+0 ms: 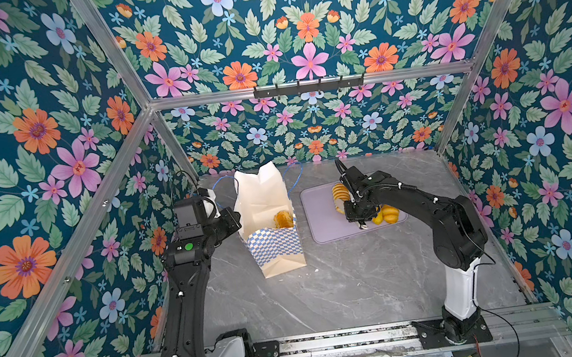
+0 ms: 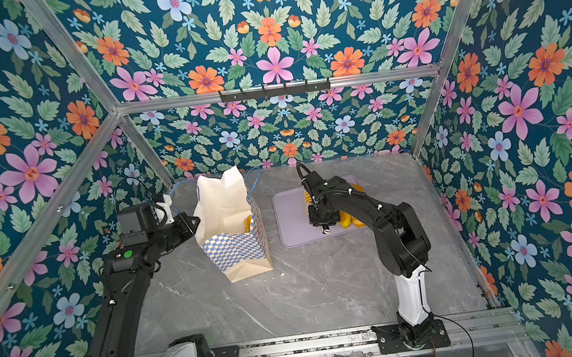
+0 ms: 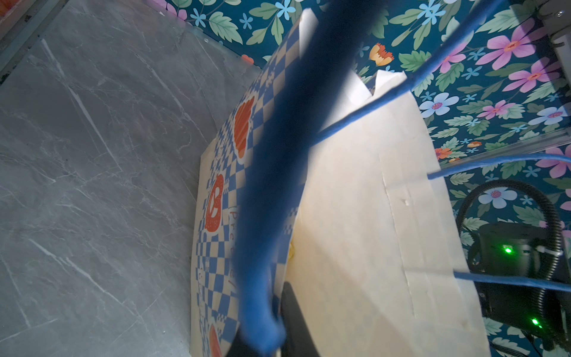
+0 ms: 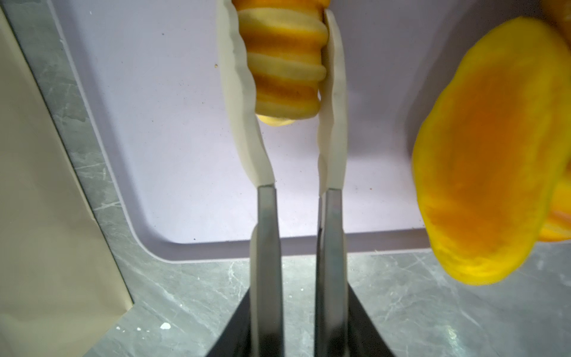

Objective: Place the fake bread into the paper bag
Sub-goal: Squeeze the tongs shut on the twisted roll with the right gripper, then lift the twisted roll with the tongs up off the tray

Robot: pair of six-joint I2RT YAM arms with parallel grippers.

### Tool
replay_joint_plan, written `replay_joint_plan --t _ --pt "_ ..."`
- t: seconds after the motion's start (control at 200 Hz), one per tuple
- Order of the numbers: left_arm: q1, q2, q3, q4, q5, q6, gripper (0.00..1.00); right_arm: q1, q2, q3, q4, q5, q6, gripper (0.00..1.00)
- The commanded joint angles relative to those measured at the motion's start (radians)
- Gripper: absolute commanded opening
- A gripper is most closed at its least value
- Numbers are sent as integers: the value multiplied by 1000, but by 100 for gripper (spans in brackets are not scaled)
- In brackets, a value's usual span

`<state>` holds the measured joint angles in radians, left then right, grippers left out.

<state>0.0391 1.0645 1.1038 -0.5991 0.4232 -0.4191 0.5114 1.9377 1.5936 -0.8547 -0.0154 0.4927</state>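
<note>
One ridged golden-yellow toy roll (image 4: pixel 285 80) pinched by the right gripper (image 4: pixel 278 18) over the lilac tray (image 4: pixel 154 123), more yellow pastries (image 1: pixel 387 214) beside it, one bun (image 1: pixel 283 219) inside the cream chequered paper bag (image 1: pixel 276 247), left gripper (image 3: pixel 265 337) clamping its blue cord handle (image 3: pixel 272 185).

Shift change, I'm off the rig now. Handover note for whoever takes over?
Left tool: shut on the blue cord handle of the paper bag, which stands upright with its mouth open.
Right tool: shut on a ridged roll, on or just above the lilac tray.
Done: one bun is visible in the bag.
Left: bag the held roll, then the yellow pieces on the tray. The arm hides part of the tray, so the count is uncertain.
</note>
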Motion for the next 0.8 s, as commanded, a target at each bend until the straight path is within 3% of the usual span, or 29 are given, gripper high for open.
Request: replay_joint_plan --t 0.0,0.795 --pt "1 -2 4 -1 3 -1 14 1 -26 -7 20 15 11 35" --pt "1 -1 3 2 4 -3 14 0 -179 -62 24 -15 23 34"
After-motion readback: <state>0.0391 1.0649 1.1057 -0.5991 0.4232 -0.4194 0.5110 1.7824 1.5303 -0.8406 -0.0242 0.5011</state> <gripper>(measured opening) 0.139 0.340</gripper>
